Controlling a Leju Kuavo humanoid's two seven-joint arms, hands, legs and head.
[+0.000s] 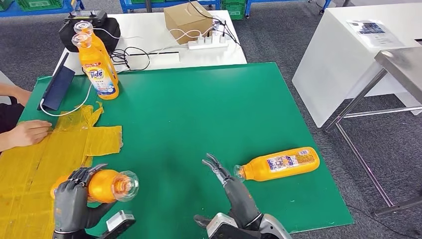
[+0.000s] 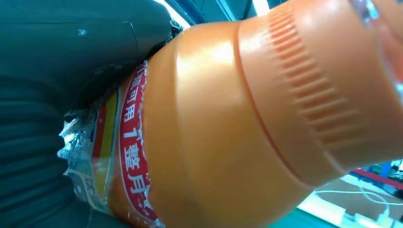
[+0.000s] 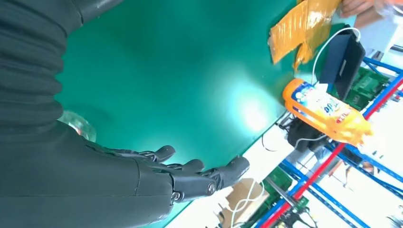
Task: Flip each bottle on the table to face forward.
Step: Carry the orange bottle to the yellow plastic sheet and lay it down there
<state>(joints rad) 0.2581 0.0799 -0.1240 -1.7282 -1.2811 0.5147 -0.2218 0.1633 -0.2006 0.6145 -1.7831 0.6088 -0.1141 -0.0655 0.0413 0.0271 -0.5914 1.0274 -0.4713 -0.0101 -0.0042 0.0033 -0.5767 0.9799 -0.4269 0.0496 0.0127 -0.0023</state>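
Fingers of my left hand (image 1: 74,191) are wrapped around an orange detergent bottle (image 1: 102,185) at the lower left of the head view, lifted off the green mat (image 1: 199,114), its clear cap pointing toward frame centre; my left wrist view shows the same bottle pressed against my palm, red-edged label (image 2: 133,156) and ribbed shoulder up close. My right hand (image 1: 226,179) holds nothing, fingers spread and stretched forward at lower centre. Just beyond its fingertips, to the right, lies a second orange bottle (image 1: 281,164), flat on the mat, its long axis running nearly left to right across the frame, the cap end nearest my right fingers and the base toward the mat's right edge. A small gap separates fingers and cap; I judge they are not touching. The right hand is plainly the nearer one for that bottle, and reaching it should mean going a little right and forward to close around the body past the neck. Nothing lies between hand and bottle. At the upper left of the mat two more bottles (image 1: 99,67) stand upright, one behind the other, the front one showing its label, with a dark tablet (image 1: 58,85) propped beside them and a white cable looping round. Flattened yellow cardboard (image 1: 45,149) covers the left side, and a person's hand (image 1: 30,132) rests on it at the left edge. Beyond the mat a white table holds a power strip (image 1: 209,42) and a brown box (image 1: 186,20).
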